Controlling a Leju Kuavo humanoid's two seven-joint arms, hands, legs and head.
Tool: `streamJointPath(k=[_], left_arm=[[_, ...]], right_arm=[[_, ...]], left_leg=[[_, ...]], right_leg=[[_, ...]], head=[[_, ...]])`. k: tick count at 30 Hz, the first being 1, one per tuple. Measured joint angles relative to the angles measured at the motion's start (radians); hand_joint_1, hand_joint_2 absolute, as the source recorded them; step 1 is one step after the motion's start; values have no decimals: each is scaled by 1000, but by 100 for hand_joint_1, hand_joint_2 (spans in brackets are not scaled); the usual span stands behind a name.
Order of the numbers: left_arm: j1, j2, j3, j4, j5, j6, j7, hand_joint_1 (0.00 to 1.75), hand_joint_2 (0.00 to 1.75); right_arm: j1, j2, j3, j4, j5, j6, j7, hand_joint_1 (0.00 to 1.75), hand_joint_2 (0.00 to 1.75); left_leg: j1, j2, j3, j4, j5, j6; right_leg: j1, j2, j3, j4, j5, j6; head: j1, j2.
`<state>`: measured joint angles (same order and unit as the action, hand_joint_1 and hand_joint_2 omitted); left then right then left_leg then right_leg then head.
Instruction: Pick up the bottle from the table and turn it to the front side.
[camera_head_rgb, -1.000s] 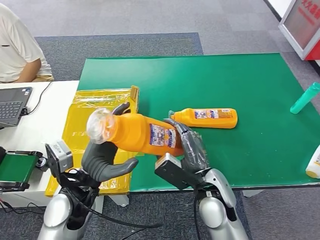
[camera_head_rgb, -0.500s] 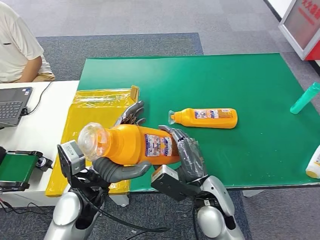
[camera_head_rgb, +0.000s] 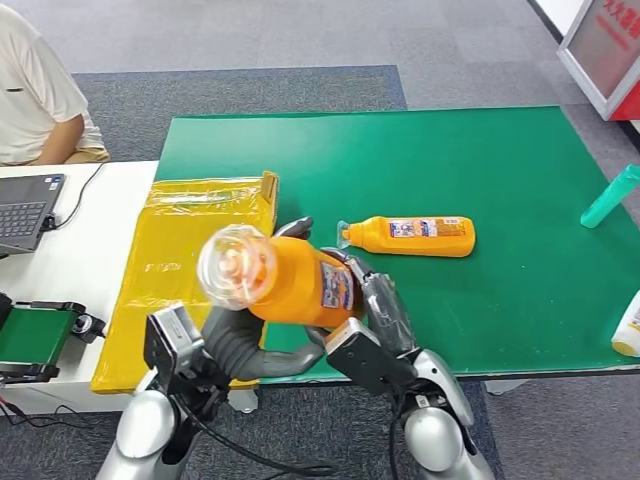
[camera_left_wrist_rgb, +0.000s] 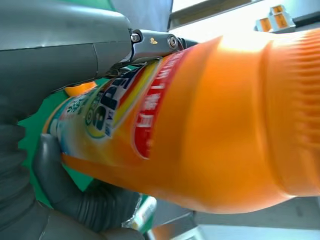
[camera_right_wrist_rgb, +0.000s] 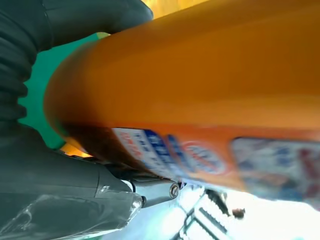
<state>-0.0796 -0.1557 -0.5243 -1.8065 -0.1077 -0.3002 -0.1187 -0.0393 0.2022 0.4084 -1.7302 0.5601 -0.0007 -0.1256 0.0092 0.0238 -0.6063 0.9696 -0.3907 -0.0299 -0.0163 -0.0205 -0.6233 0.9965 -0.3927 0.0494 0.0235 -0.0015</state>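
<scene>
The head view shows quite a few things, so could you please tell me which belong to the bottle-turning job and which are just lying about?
Part of the job:
- held orange bottle
- left robot hand
- right robot hand
- green table

Lying about:
- second orange bottle
- yellow bag
- teal bottle
- laptop
- seated person

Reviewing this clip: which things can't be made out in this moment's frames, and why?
- Held bottle: label print too small in head view, motion-blurred in right wrist view.
- Right hand: its fingers sit behind the bottle.
- White bottle: cut off by the head view's right edge.
- Person: cropped by the head view's left edge.
</scene>
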Motion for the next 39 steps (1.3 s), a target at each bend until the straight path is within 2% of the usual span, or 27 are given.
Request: streamJointPath(k=[4,9,12,16,31,32,35,36,39], left_arm=[[-16,7,-43,4,-123,33,-17,0,175],[-25,13,-66,7,-153,46,-24,1,175],[-25,16,-70,9,-176,59,-29,13,175],[-27,16,-77,9,-235,87,-32,171,175],[-37,16,-90,15,-344,146,-32,175,175],[-37,16,-91,15,-350,149,-33,175,175],[-37,16,-95,15,-360,156,-34,175,175],[-36,16,-95,15,-367,160,-35,175,175],[-34,16,-95,15,-419,194,-46,175,175]], right_arm=[[0,0,-3,4,-106,44,13,175,175],[0,0,-5,14,-151,60,15,175,175],[0,0,-6,19,-157,61,19,175,175],[1,0,-11,28,-160,56,35,175,175],[16,0,-28,37,-167,55,37,175,175],[16,0,-29,37,-167,55,37,138,175],[17,0,-33,38,-167,55,38,7,175],[18,0,-35,38,-168,54,39,0,175],[21,0,-48,37,-170,48,51,0,175]], left_leg=[[0,0,0,0,0,0],[0,0,0,0,0,0],[0,0,0,0,0,0],[0,0,0,0,0,0],[0,0,0,0,0,0],[0,0,0,0,0,0],[0,0,0,0,0,0],[0,0,0,0,0,0],[0,0,0,0,0,0]], right_leg=[[0,0,0,0,0,0],[0,0,0,0,0,0],[0,0,0,0,0,0],[0,0,0,0,0,0],[0,0,0,0,0,0],[0,0,0,0,0,0],[0,0,0,0,0,0],[0,0,0,0,0,0],[0,0,0,0,0,0]], head=[[0,0],[0,0],[0,0],[0,0],[0,0],[0,0],[0,0],[0,0],[0,0]])
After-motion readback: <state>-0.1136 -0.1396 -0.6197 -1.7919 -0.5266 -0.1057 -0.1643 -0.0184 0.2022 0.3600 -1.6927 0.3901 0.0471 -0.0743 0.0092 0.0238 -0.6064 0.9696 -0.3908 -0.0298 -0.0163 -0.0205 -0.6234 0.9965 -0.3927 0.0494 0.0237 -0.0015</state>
